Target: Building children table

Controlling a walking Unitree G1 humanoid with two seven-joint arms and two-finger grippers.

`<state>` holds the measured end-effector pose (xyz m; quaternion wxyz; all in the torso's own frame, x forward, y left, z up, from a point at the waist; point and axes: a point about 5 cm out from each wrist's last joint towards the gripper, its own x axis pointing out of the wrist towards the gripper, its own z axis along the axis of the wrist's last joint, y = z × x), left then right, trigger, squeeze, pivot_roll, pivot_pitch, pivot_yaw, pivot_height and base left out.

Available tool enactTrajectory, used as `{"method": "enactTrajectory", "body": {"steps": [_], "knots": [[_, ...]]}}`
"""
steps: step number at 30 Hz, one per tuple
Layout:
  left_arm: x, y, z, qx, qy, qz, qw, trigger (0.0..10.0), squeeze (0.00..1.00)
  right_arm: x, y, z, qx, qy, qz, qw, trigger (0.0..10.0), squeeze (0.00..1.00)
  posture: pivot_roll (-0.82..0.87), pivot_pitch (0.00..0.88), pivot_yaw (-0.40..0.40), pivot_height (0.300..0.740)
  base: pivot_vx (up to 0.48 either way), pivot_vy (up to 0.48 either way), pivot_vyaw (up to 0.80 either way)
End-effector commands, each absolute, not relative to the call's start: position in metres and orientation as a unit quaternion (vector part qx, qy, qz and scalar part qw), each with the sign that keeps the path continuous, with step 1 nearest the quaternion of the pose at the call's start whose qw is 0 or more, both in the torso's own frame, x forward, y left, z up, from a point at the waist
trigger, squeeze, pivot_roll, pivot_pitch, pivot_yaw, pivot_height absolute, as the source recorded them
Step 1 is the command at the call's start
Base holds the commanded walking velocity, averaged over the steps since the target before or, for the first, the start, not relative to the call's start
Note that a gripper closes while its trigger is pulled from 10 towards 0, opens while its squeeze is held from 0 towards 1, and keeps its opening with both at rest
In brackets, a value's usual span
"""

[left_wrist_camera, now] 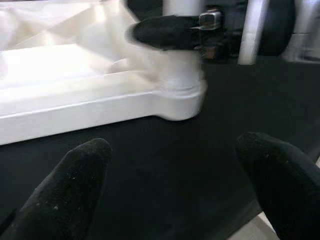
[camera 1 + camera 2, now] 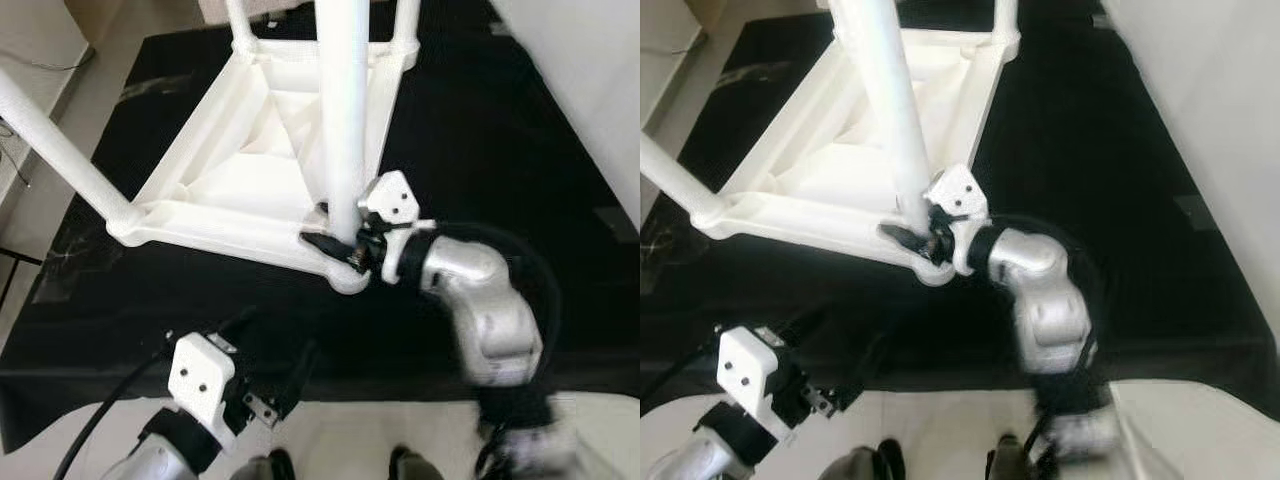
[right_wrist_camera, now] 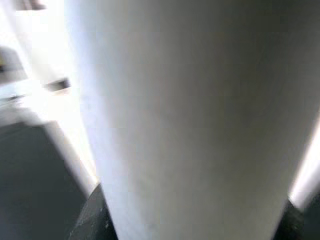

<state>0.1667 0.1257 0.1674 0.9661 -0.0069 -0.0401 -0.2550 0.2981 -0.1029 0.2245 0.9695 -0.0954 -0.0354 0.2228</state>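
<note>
Upside down on a black cloth (image 2: 480, 130) spread over a table: a white plastic tabletop (image 2: 240, 160), ribbed underside up, with white legs rising from its corners. Nearest corner: one leg (image 2: 345, 110) standing upright in its socket, wide in the head views and blocking part of the far rim. Clamped around the base of that leg, just above the socket: right tool (image 2: 340, 245), black fingers on either side, silver arm bent back toward the robot's right, a white bracket on its wrist. Seen up close from the right wrist: the leg's pale wall, with dark finger edges low at both sides. Another leg (image 2: 60, 145) slanting out toward the robot's left from the near left corner; two more at the far corners, cut off by the top edge. Held low near the cloth's front edge, apart from the tabletop: left tool (image 2: 275, 375), released, its fingers (image 1: 70, 190) spread wide with bare cloth between them, pointing at the near corner and the right tool's grip. Trailing from the left wrist: a black cable (image 2: 110, 410). Pale floor (image 2: 350, 430) in front of the cloth, a person's two feet in dark shoes at the bottom edge. Along the robot's right, a white wall (image 2: 590, 70); at the far left, pale flooring and a thin wire. No readable writing or brand marks anywhere.
</note>
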Motion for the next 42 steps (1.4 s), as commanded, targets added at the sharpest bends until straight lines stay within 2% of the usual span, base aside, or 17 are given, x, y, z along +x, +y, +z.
{"method": "enactTrajectory", "body": {"steps": [1,8,9,10,11,12,14,16,17,21,22,23,25,30,31,33,42], "knots": [[0.166,0.129,0.165,-0.001,-0.03,-0.25,0.968,10.0,0.0,0.283,-0.117,0.185,-0.094,0.081,0.141,0.982,0.0,0.0,-0.05,0.308,0.092,0.74,0.0,0.0,0.0],[0.169,0.129,0.162,0.003,-0.028,-0.263,0.964,10.0,0.0,0.292,-0.097,0.185,-0.076,0.064,0.196,0.976,0.0,0.0,-0.05,0.272,0.092,0.74,0.0,0.0,0.0],[0.169,0.129,0.162,0.004,-0.029,-0.26,0.965,10.0,0.0,0.293,-0.094,0.187,-0.075,0.061,0.204,0.974,2.1,0.0,-0.05,0.272,0.092,0.74,0.0,0.0,0.0],[0.169,0.129,0.162,0.004,-0.029,-0.26,0.965,10.0,0.0,0.293,-0.094,0.187,-0.075,0.061,0.204,0.974,2.1,0.0,-0.05,0.272,0.092,0.74,0.0,0.0,0.0],[0.17,0.13,0.162,0.004,-0.03,-0.256,0.966,10.0,0.0,0.294,-0.09,0.191,-0.07,0.056,0.228,0.969,10.0,0.0,-0.05,0.274,0.094,0.74,0.0,0.0,0.0],[0.171,0.13,0.163,0.004,-0.031,-0.253,0.967,10.0,0.0,0.295,-0.084,0.196,-0.056,0.049,0.26,0.963,10.0,1.0,-0.04,0.276,0.096,0.74,0.0,0.0,0.0],[0.171,0.13,0.163,0.004,-0.031,-0.251,0.967,10.0,0.0,0.295,-0.077,0.203,-0.035,0.036,0.309,0.95,10.0,1.0,-0.04,0.276,0.096,0.74,0.0,0.0,0.0],[0.172,0.13,0.163,0.005,-0.032,-0.251,0.967,10.0,0.0,0.298,-0.069,0.226,-0.019,-0.014,0.431,0.902,10.0,1.0,-0.04,0.275,0.099,0.74,0.0,0.0,0.0],[0.172,0.13,0.163,0.005,-0.032,-0.251,0.967,10.0,0.0,0.298,-0.069,0.226,-0.019,-0.014,0.431,0.902,10.0,1.0,-0.04,0.275,0.099,0.74,0.0,0.0,0.0],[0.173,0.13,0.163,0.005,-0.031,-0.253,0.967,10.0,0.0,0.301,-0.073,0.237,-0.058,-0.035,0.52,0.851,10.0,1.0,-0.04,0.274,0.1,0.74,0.0,0.0,0.0],[0.172,0.13,0.163,0.004,-0.032,-0.253,0.967,10.0,0.0,0.303,-0.077,0.237,-0.092,-0.031,0.572,0.814,10.0,0.0,-0.04,0.275,0.101,0.74,0.0,0.0,0.0],[0.172,0.13,0.163,0.004,-0.032,-0.253,0.967,10.0,0.0,0.303,-0.077,0.237,-0.092,-0.031,0.572,0.814,10.0,0.0,-0.04,0.275,0.101,0.74,0.0,0.0,0.0],[0.172,0.129,0.164,0.004,-0.032,-0.254,0.967,10.0,0.0,0.307,-0.086,0.235,-0.136,-0.012,0.634,0.761,10.0,0.0,-0.03,0.278,0.1,0.74,0.0,0.0,0.0],[0.17,0.129,0.164,0.003,-0.031,-0.252,0.967,10.0,0.0,0.313,-0.093,0.234,-0.136,0.017,0.68,0.721,10.0,0.0,-0.02,0.284,0.099,0.74,0.0,0.0,0.0],[0.17,0.129,0.164,0.003,-0.03,-0.252,0.967,10.0,0.0,0.318,-0.093,0.235,-0.125,0.019,0.678,0.724,0.5,0.0,-0.02,0.287,0.098,0.74,0.0,0.0,0.0],[0.169,0.129,0.164,0.003,-0.03,-0.252,0.967,10.0,0.0,0.321,-0.094,0.236,-0.119,0.017,0.678,0.725,0.0,0.0,-0.02,0.289,0.098,0.74,0.0,0.0,0.0],[0.168,0.129,0.165,0.001,-0.028,-0.253,0.967,10.0,0.0,0.325,-0.103,0.232,-0.115,0.005,0.656,0.746,0.0,0.0,-0.02,0.298,0.102,0.74,0.0,0.0,0.0]]}}
